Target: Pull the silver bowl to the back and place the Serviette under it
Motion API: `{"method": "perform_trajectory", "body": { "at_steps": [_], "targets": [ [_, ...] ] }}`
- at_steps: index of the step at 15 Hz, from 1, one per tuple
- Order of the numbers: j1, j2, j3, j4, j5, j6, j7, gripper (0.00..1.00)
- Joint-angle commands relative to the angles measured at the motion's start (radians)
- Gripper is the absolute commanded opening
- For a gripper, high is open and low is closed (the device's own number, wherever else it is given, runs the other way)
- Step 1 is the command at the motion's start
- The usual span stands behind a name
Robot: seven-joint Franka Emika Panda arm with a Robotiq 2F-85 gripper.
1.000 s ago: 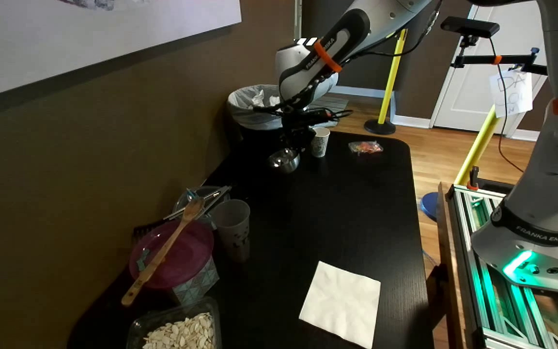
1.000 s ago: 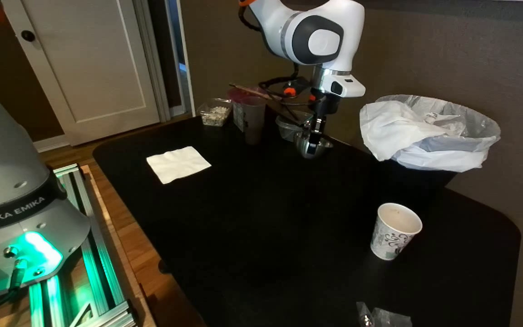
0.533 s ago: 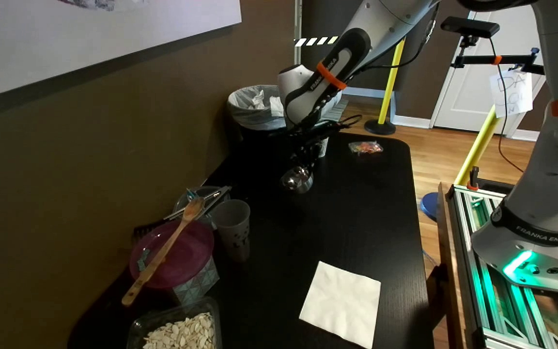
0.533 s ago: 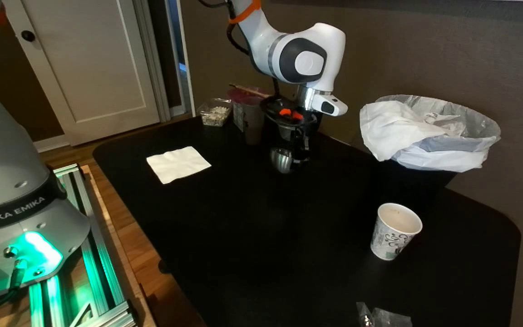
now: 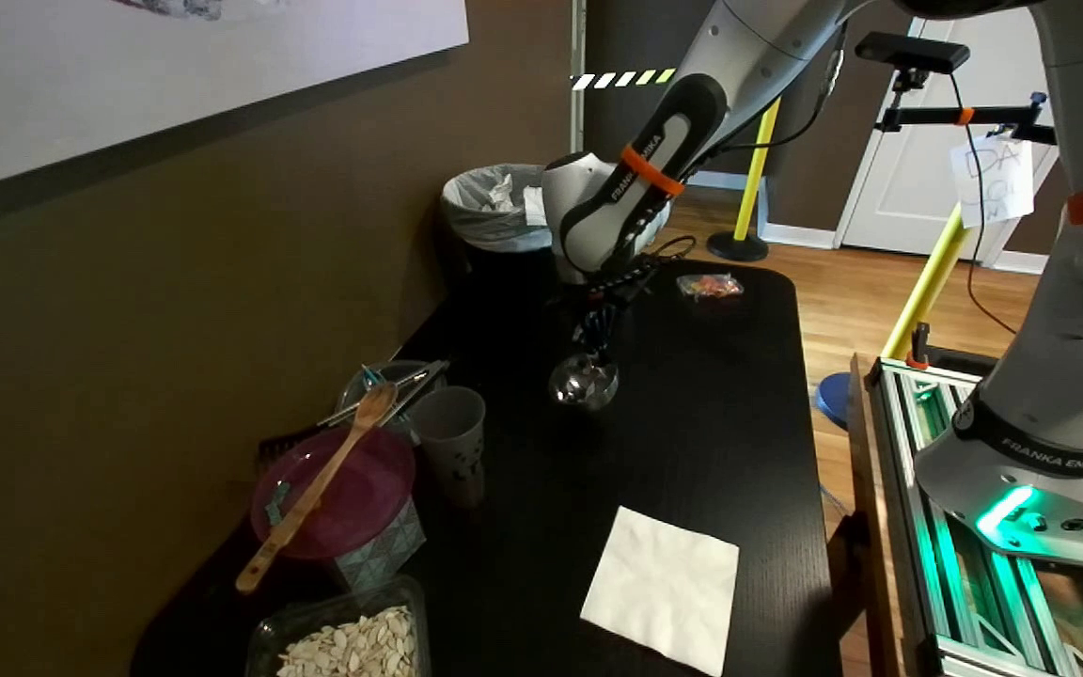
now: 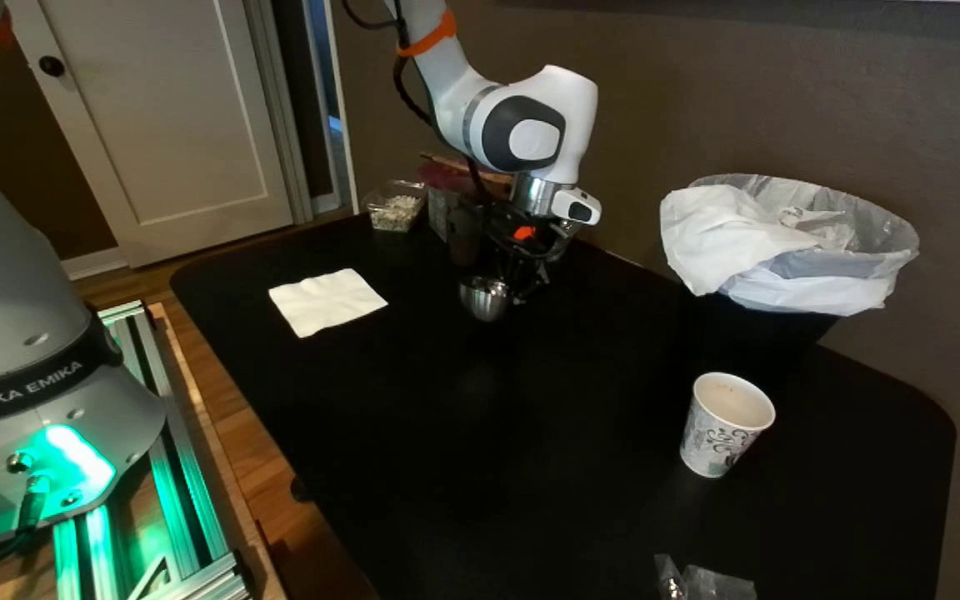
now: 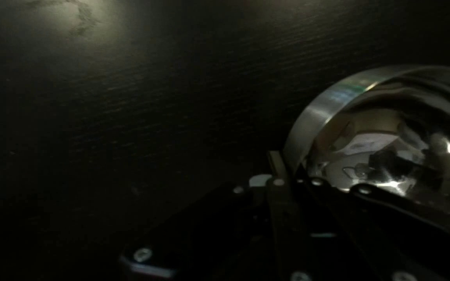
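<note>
1. Wrist view: the jaws are pinched narrow on the rim of the silver bowl (image 7: 389, 136), one side inside it, the other outside.
2. Moving it looks like the step in hand; both exterior views show it apart from the Serviette (image 5: 662, 590), which lies flat on the counter (image 6: 530, 467). Whether the bowl's base touches the counter, I cannot tell.
3. Next, I judge, it should go down level on the bare counter, apart from the Serviette, and be let go; held by one edge, it may tip.
4. In an exterior view a frosted cup (image 5: 452, 442) stands just beside a pink bowl (image 5: 363, 498) with a wooden spoon (image 5: 321, 480) across it; a swing that way could knock them.
5. A paper cup (image 6: 722, 429) stands well apart from the Serviette and should not hinder.
</note>
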Motion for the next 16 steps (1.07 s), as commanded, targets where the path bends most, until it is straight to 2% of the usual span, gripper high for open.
{"method": "perform_trajectory", "body": {
  "at_steps": [1,5,7,10,13,16],
  "targets": [
    [-0.043,-0.034,0.090,-0.044,0.041,0.056,-0.175,0.01],
    [-0.142,0.009,0.219,-0.001,0.188,0.092,-0.418,0.01],
    [-0.179,0.033,0.254,0.020,0.237,0.091,-0.511,0.01],
    [-0.210,0.072,0.262,0.045,0.242,0.082,-0.600,0.01],
    [-0.206,0.122,0.241,0.077,0.225,0.103,-0.601,0.01],
    [-0.204,0.156,0.248,0.092,0.221,0.133,-0.590,0.01]
  ]
}}
